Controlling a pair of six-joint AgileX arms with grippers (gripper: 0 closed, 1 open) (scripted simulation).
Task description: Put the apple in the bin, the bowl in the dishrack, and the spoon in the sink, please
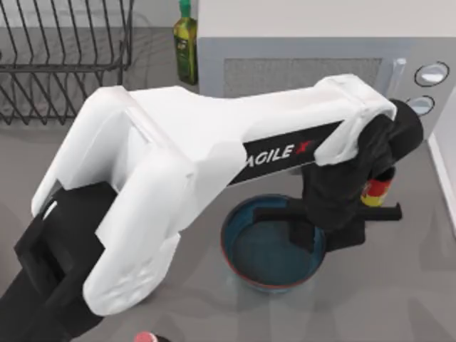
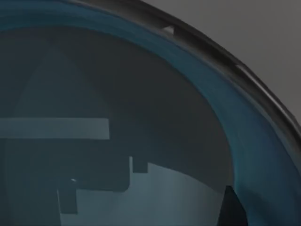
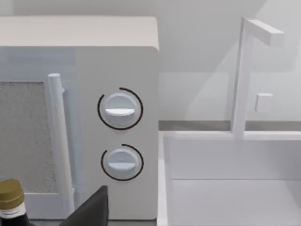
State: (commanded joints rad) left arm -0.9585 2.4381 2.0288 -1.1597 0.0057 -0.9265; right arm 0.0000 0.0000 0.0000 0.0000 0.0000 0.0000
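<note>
The bowl (image 1: 267,249), teal-blue inside with a reddish-brown rim, sits on the grey counter at front centre. My left arm reaches across from the front left. Its gripper (image 1: 325,234) is lowered onto the bowl's right rim and open, with one finger (image 1: 303,235) inside the bowl and the other outside. The left wrist view looks close into the bowl (image 2: 202,80). The dark wire dishrack (image 1: 64,57) stands at the back left. The white sink (image 3: 230,188) lies beside the microwave. A small red shape (image 1: 144,337) shows at the front edge; I cannot tell if it is the apple. The spoon is out of view.
A white microwave (image 1: 313,68) with two knobs (image 3: 120,109) fills the back right, with a green oil bottle (image 1: 186,43) to its left. A red-labelled dark bottle (image 1: 376,191) stands just right of the left gripper. A tall white tap (image 3: 244,70) rises behind the sink.
</note>
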